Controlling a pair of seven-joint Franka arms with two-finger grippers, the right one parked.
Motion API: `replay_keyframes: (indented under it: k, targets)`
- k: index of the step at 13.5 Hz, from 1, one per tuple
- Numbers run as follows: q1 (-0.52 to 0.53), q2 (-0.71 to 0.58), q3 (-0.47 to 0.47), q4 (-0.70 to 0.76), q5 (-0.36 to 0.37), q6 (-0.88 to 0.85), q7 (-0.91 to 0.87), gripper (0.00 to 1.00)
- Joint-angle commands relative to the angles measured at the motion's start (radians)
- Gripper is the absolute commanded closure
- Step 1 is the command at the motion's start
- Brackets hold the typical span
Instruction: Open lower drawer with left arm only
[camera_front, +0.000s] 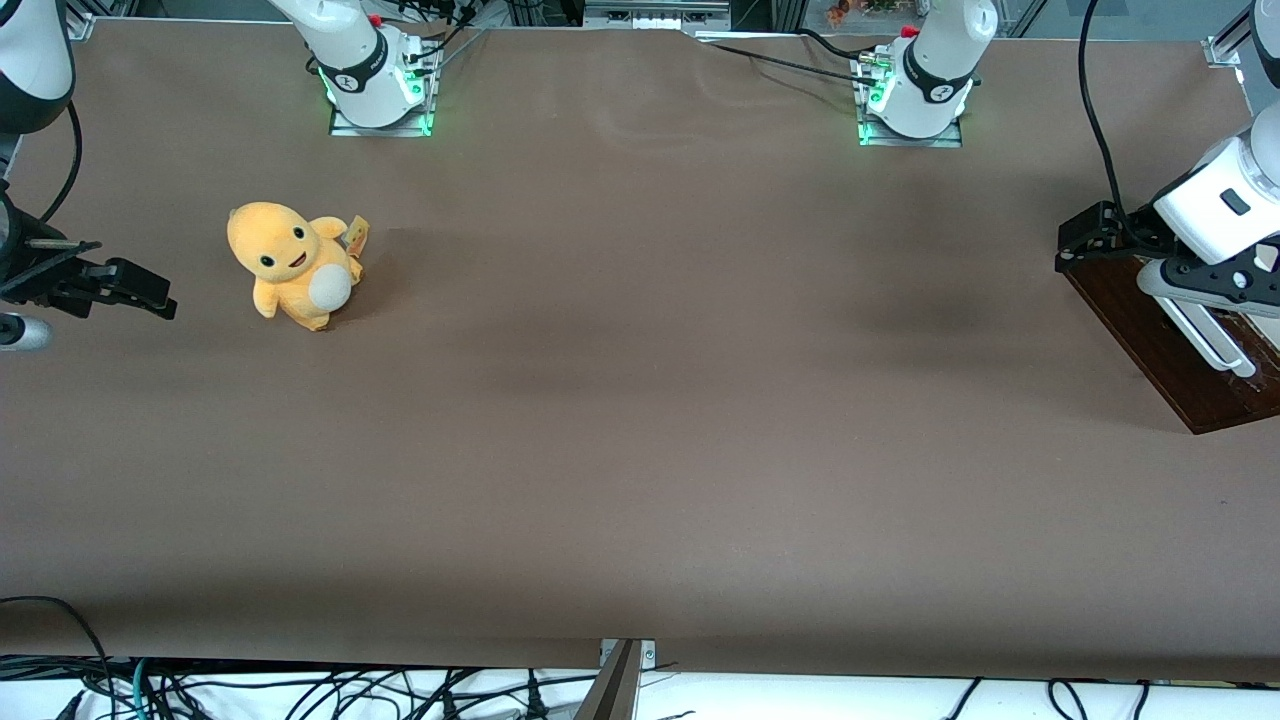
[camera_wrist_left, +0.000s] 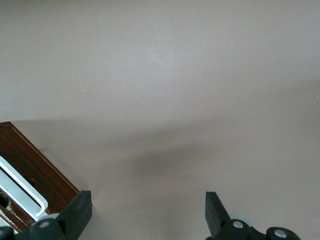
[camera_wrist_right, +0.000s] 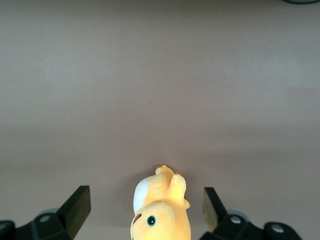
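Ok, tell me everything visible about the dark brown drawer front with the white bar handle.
The dark brown glossy wooden drawer front stands at the working arm's end of the brown table, cut off by the frame edge. A white bar handle runs along its face. The left arm's black gripper hovers at the front's corner, fingers spread wide, gripping nothing. Whether it touches the wood cannot be told. The inside is not visible.

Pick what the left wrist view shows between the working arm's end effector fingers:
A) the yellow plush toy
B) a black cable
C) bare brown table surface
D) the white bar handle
C: the end effector is open with only bare table between its fingers, the lower drawer off beside one finger.
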Motion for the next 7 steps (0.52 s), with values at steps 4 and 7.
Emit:
replay_keyframes:
  k: [4,7]
  targets:
    - [0.003,-0.005,0.001,0.0,-0.016,-0.008,-0.004,0.0]
    - [0.005,-0.005,0.001,0.0,-0.016,-0.011,-0.004,0.0]
